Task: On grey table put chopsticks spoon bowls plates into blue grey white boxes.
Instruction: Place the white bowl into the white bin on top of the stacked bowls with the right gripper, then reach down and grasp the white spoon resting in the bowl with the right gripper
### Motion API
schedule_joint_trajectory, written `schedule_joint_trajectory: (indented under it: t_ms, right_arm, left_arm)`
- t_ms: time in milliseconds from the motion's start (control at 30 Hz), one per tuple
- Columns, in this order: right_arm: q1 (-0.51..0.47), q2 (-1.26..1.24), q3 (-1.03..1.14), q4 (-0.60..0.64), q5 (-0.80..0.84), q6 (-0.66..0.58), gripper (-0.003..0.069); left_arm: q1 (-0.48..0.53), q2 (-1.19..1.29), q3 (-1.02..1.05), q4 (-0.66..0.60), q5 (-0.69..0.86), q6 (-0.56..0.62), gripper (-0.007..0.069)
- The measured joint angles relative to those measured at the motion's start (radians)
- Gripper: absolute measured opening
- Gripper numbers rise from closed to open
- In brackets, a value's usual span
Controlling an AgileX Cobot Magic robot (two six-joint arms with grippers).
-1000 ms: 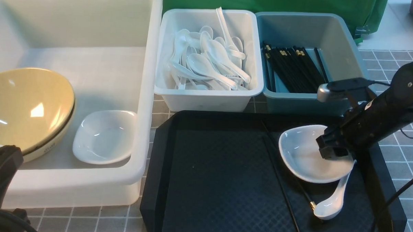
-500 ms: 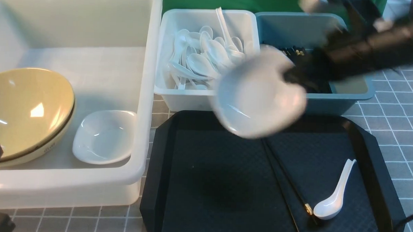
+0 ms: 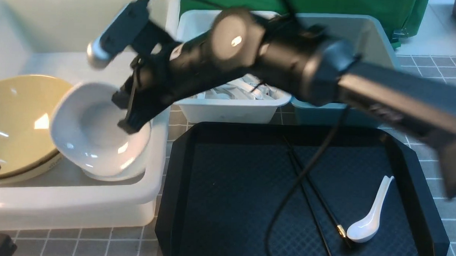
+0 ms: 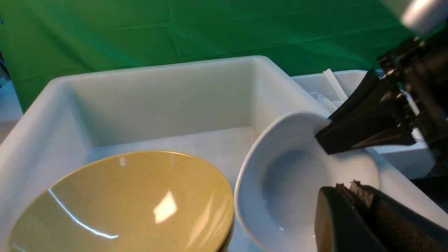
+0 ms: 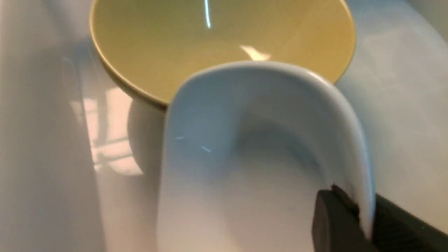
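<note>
Front view: my right pincer (image 3: 127,119) was clamped on the right-hand rim of a white plate (image 3: 87,134), held tilted over the translucent tub (image 3: 77,202) at the left of the frame. Directly beneath lay a second plate (image 3: 108,177). The yellow bowl (image 3: 16,120) sat just to its left. A spoon (image 3: 369,220) and chopsticks (image 3: 316,199) lay on the black tray (image 3: 241,189), lower right.

Left wrist view: my left pincer (image 4: 353,213) was closed and empty, close by the plate's near edge.

Right wrist view: the plate stretched from the fingers toward the bowl. I couldn't tell whether the two touched. I judged the bowl's rim the one snag for lowering.
</note>
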Motion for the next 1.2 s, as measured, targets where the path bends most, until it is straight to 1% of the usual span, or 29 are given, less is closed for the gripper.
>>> schedule_joint_trajectory:
  t_ms: [100, 167, 200, 233, 267, 300, 333, 367, 400, 433, 467, 567, 600, 667, 700, 767, 833, 867, 933, 967, 1000, 1033, 1100, 1133, 1200]
  right_arm:
    - [0.002, 0.053, -0.034, -0.073, 0.003, 0.050, 0.0219]
    - [0.002, 0.059, -0.046, -0.084, 0.000, 0.093, 0.0309]
    - [0.002, 0.059, -0.046, -0.084, 0.001, 0.101, 0.0327]
    - [0.002, 0.055, -0.048, -0.096, 0.009, 0.135, 0.0386]
    - [0.000, 0.043, -0.048, -0.113, 0.033, 0.160, 0.0432]
    - [-0.002, 0.032, -0.048, -0.125, 0.053, 0.175, 0.0459]
    - [-0.008, -0.002, -0.048, -0.164, 0.124, 0.211, 0.0496]
    - [-0.010, -0.014, -0.048, -0.178, 0.149, 0.219, 0.0501]
    - [-0.021, -0.055, -0.048, -0.226, 0.234, 0.279, 0.0519]
    - [-0.036, -0.101, -0.048, -0.288, 0.325, 0.329, 0.0525]
    - [-0.058, -0.131, -0.046, -0.329, 0.375, 0.381, 0.0524]
    - [-0.128, -0.219, -0.017, -0.429, 0.472, 0.495, 0.0510]
    - [-0.160, -0.252, 0.008, -0.444, 0.487, 0.530, 0.0501]
    - [-0.240, -0.341, 0.118, -0.481, 0.517, 0.601, 0.0473]
    - [-0.295, -0.398, 0.256, -0.496, 0.509, 0.642, 0.0457]
    - [-0.337, -0.465, 0.426, -0.505, 0.457, 0.679, 0.0443]
    - [-0.384, -0.569, 0.715, -0.496, 0.315, 0.761, 0.0434]
    - [-0.390, -0.584, 0.736, -0.496, 0.303, 0.773, 0.0434]
    - [-0.411, -0.629, 0.884, -0.496, 0.226, 0.833, 0.0433]
    - [-0.432, -0.667, 1.012, -0.496, 0.141, 0.883, 0.0433]
    - [-0.434, -0.670, 1.023, -0.496, 0.132, 0.888, 0.0433]
    - [-0.441, -0.681, 1.091, -0.496, 0.065, 0.920, 0.0433]
    - [-0.441, -0.679, 1.149, -0.496, -0.003, 0.942, 0.0433]
    - [-0.441, -0.677, 1.153, -0.496, -0.010, 0.947, 0.0433]
    - [-0.441, -0.645, 1.180, -0.496, -0.075, 0.963, 0.0433]
  left_arm:
    - [0.000, 0.000, 0.000, 0.000, 0.000, 0.000, -0.0011]
    - [0.000, 0.000, 0.000, 0.000, 0.000, 0.000, -0.0011]
    - [0.000, 0.000, 0.000, 0.000, 0.000, 0.000, -0.0011]
    - [0.000, 0.000, 0.000, 0.000, 0.000, 0.001, -0.0011]
    - [0.000, 0.000, 0.000, 0.000, 0.000, 0.001, -0.0011]
    - [0.000, 0.000, 0.000, 0.000, 0.000, 0.001, -0.0011]
    - [0.000, 0.000, 0.000, 0.000, 0.000, 0.003, -0.0011]
    - [0.000, 0.000, 0.000, 0.000, 0.000, 0.002, -0.0011]
    - [0.000, 0.000, 0.000, -0.001, 0.000, 0.003, -0.0011]
    - [0.000, 0.000, 0.000, -0.001, 0.001, 0.003, -0.0011]
    - [0.000, 0.000, 0.000, -0.001, 0.001, 0.003, -0.0011]
    - [0.000, 0.000, 0.000, -0.001, 0.001, 0.004, -0.0011]
    - [0.000, 0.000, 0.000, -0.001, 0.001, 0.004, -0.0011]
    - [0.000, 0.000, 0.000, -0.001, -0.001, 0.004, -0.0011]
    - [0.000, 0.000, 0.000, -0.001, -0.005, 0.004, -0.0011]
    - [0.000, 0.000, 0.000, -0.001, -0.009, 0.004, -0.0011]
    - [0.000, 0.000, 0.002, -0.002, -0.019, 0.004, -0.0011]
    - [0.000, 0.000, 0.004, -0.002, -0.022, 0.004, -0.0011]
    - [0.000, 0.000, 0.012, -0.002, -0.031, 0.004, -0.0011]
    - [0.000, 0.000, 0.026, -0.002, -0.050, 0.004, -0.0011]
    - [0.000, 0.000, 0.027, -0.002, -0.050, 0.004, -0.0011]
    - [0.000, 0.000, 0.036, -0.002, -0.067, 0.004, -0.0011]
    - [0.000, 0.000, 0.045, -0.002, -0.083, 0.004, -0.0011]
    - [0.000, 0.000, 0.045, -0.002, -0.083, 0.004, -0.0011]
    - [0.000, 0.000, 0.046, -0.002, -0.091, 0.004, -0.0011]
